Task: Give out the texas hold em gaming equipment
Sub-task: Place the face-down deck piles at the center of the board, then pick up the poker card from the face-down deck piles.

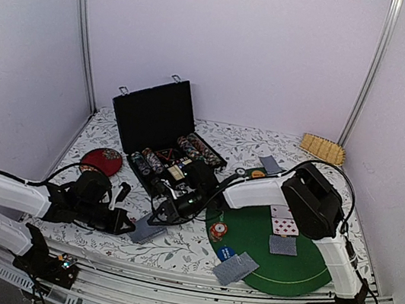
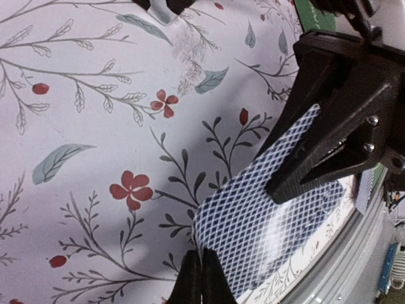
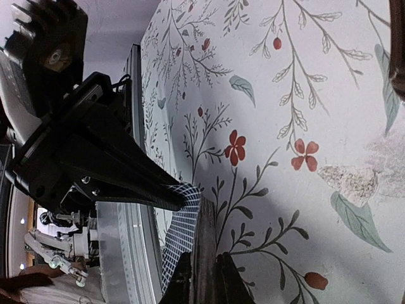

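A playing card (image 1: pixel 145 229) with a blue-white lattice back hangs just above the flowered cloth near the front edge. My left gripper (image 2: pixel 200 269) is shut on one corner of this card (image 2: pixel 266 215). My right gripper (image 3: pixel 204 278) is shut on a thin deck of cards (image 3: pixel 205 234), seen edge-on, and the lattice card (image 3: pixel 180 234) peels off its side. The left gripper (image 3: pixel 180 199) pinches the card's far end there. In the top view, the left gripper (image 1: pixel 129 227) and right gripper (image 1: pixel 160 213) meet over the card. Striped poker chips (image 1: pixel 187 153) fill the case.
An open black case (image 1: pixel 163 119) stands at the back, with a dark-red dish (image 1: pixel 102 160) to its left. The green felt mat (image 1: pixel 298 279) on the right carries face-up cards (image 1: pixel 283 225), face-down cards (image 1: pixel 236 268), a chip (image 1: pixel 218 230) and a blue disc (image 1: pixel 226 252). A bamboo mat (image 1: pixel 322 149) lies far right.
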